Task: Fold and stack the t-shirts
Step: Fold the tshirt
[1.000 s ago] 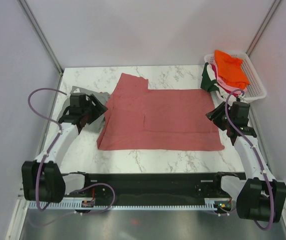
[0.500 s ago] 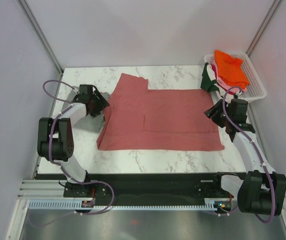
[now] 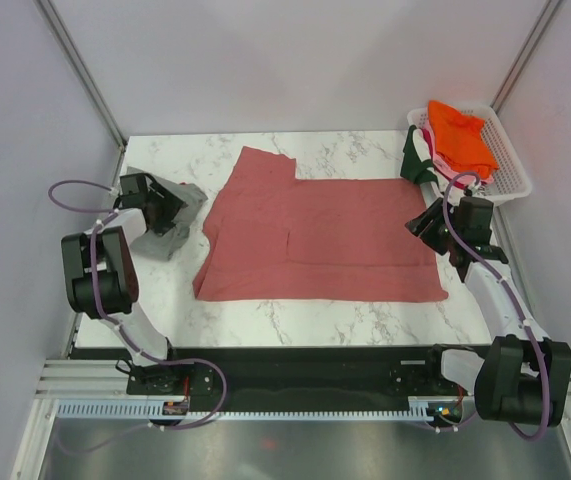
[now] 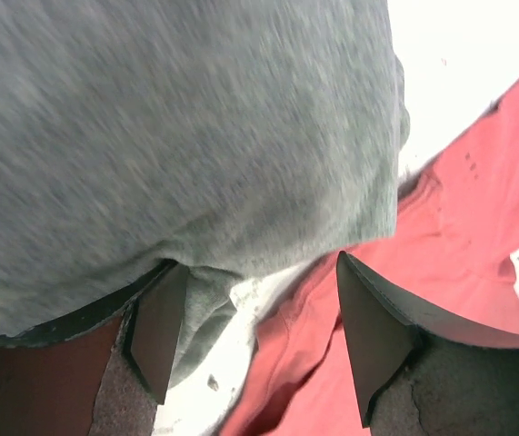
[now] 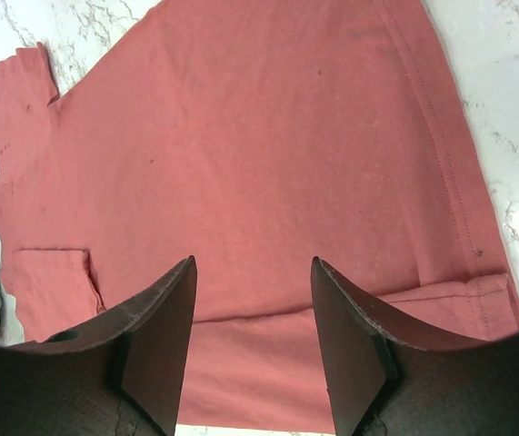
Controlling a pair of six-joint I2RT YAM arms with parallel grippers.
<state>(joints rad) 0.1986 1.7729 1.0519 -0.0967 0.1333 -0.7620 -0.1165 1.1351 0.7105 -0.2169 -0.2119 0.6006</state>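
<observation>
Rightward, basket beyond open right gripper; open left gripper at grey tee.

Robot lab cell: plain white panel walls, aluminium frame posts, marble-look tabletop, black base rail.

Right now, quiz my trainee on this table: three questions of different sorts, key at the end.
1. True or false: the salmon-pink t-shirt lies spread flat on the table.
2. What colour is the top garment in the white basket? A grey, B orange, C white.
3. Fill in: the left gripper, jaws open, is over the ____ t-shirt.
Key: 1 true. 2 B, the orange t-shirt. 3 grey; the grey t-shirt lies at the table's left.
</observation>
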